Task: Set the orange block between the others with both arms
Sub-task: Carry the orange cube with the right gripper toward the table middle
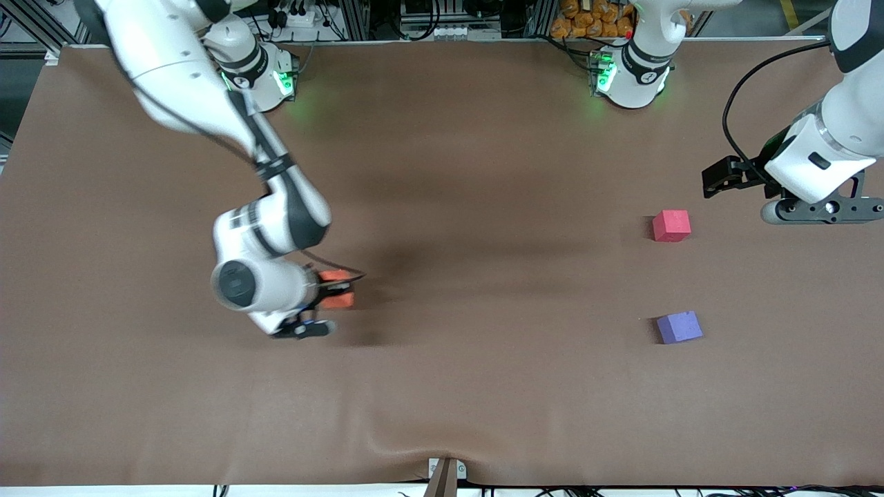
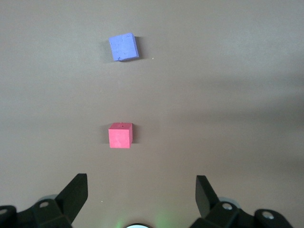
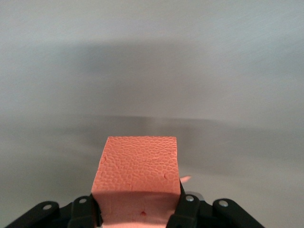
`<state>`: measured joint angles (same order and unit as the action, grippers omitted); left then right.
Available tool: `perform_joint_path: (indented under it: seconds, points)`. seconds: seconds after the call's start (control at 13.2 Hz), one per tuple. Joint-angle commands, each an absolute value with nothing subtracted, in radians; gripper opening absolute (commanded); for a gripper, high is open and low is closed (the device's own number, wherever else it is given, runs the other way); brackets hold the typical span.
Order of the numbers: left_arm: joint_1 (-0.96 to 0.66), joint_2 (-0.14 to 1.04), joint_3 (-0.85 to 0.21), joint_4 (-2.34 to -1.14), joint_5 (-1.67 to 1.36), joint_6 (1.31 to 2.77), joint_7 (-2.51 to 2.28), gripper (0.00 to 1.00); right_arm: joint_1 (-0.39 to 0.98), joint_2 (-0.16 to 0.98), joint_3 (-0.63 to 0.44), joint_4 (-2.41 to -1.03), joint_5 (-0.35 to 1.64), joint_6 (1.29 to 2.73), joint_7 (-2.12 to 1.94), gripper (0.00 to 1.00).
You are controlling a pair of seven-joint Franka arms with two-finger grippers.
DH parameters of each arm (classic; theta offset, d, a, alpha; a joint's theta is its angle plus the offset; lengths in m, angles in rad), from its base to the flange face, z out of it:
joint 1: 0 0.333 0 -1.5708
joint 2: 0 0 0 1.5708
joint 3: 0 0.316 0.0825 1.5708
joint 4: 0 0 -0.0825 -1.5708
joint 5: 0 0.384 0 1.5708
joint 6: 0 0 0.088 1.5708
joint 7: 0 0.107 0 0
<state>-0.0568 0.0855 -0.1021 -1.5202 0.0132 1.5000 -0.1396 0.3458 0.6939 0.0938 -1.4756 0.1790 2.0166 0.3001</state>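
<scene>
Orange block (image 3: 137,178) pinched in right gripper (image 1: 330,290), above the desk (image 1: 483,386) surface toward the right arm's end. Red cube (image 1: 671,225) and purple cube (image 1: 679,326) well apart from it toward the left arm's end, purple nearer the front camera, open gap between. Left gripper (image 2: 141,195) spread wide and empty, waiting over the desk just beside the red cube. Judged: left arm far nearer the gap; handover likely needed.
</scene>
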Motion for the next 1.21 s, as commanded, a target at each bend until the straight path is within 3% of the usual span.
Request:
perform_joint_path:
  seconds: [0.0, 0.3, 0.83, 1.14]
  points:
    - [-0.063, 0.089, -0.104, -1.513, 0.038, 1.503, -0.155, 1.00, 0.437, 0.684, 0.083, -1.468, 0.224, 2.035, 0.417, 0.40]
    - [-0.066, 0.094, -0.104, -1.513, 0.040, 1.502, -0.156, 1.00, 0.572, 0.703, 0.080, -1.470, 0.362, 2.205, 0.613, 0.40]
    - [-0.078, 0.103, -0.109, -1.517, 0.048, 1.500, -0.155, 1.00, 0.681, 0.745, 0.078, -1.471, 0.728, 2.391, 0.640, 0.45]
    - [-0.107, 0.135, -0.113, -1.517, 0.046, 1.503, -0.160, 1.00, 0.718, 0.765, 0.078, -1.471, 0.781, 2.459, 0.649, 0.46]
